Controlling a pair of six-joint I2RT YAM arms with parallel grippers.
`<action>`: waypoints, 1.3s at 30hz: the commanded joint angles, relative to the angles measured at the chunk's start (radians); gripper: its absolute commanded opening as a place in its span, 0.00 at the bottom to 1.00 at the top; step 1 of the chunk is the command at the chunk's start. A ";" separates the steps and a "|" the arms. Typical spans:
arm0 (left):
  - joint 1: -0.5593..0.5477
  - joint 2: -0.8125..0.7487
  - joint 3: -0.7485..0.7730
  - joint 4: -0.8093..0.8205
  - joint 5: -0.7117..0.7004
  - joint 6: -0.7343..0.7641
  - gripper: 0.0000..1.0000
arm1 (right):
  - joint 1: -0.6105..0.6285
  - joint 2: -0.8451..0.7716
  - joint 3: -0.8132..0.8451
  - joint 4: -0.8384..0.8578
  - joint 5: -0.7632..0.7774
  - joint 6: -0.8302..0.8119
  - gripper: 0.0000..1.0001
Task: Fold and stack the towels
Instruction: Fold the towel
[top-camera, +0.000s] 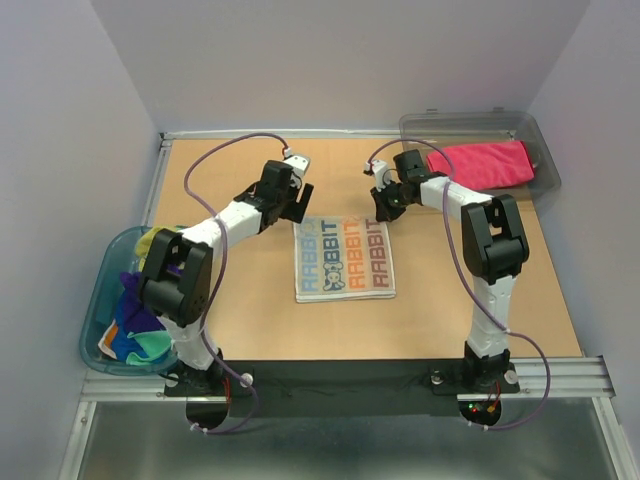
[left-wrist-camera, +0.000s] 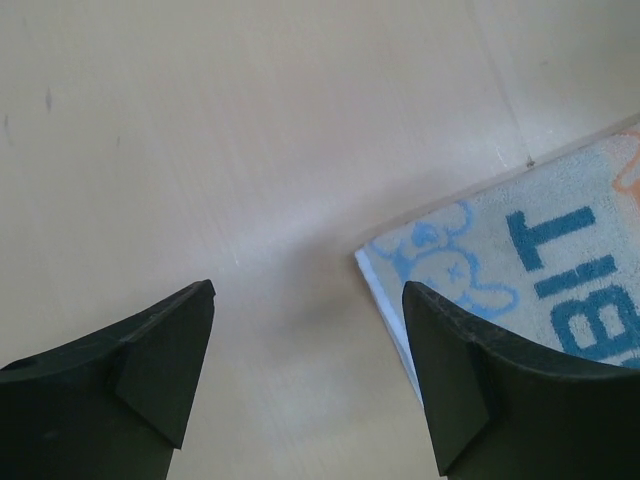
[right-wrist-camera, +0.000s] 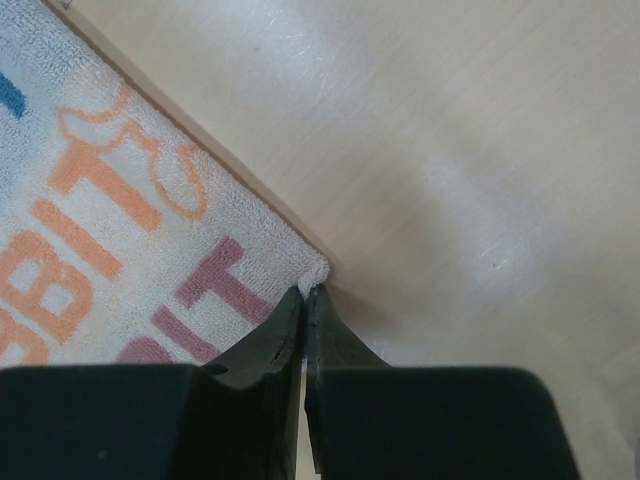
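The right gripper (right-wrist-camera: 305, 292) was pinched shut on one far corner of the flat striped lettered cloth towel (top-camera: 345, 258). The left gripper (left-wrist-camera: 308, 290), wide open and empty, probably needed a matching pinch on the other corner before any lift.

You have 1 light wooden tabletop (top-camera: 250, 330) filling the view. A clear grey plastic bin (top-camera: 545, 150) sits at its far right corner, and a blue-rimmed oval tub (top-camera: 90, 320) rests at its left edge. A black strip (top-camera: 340, 372) runs along the near edge, with a metal rail (top-camera: 570, 378) just beyond it.
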 joint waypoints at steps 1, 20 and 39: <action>0.023 0.076 0.100 -0.022 0.154 0.090 0.84 | 0.001 0.054 -0.040 -0.091 0.021 -0.025 0.03; 0.087 0.294 0.270 -0.209 0.455 0.236 0.57 | 0.001 0.045 -0.046 -0.091 0.010 -0.029 0.03; 0.090 0.398 0.281 -0.263 0.418 0.225 0.29 | 0.001 0.031 -0.040 -0.091 0.006 -0.020 0.01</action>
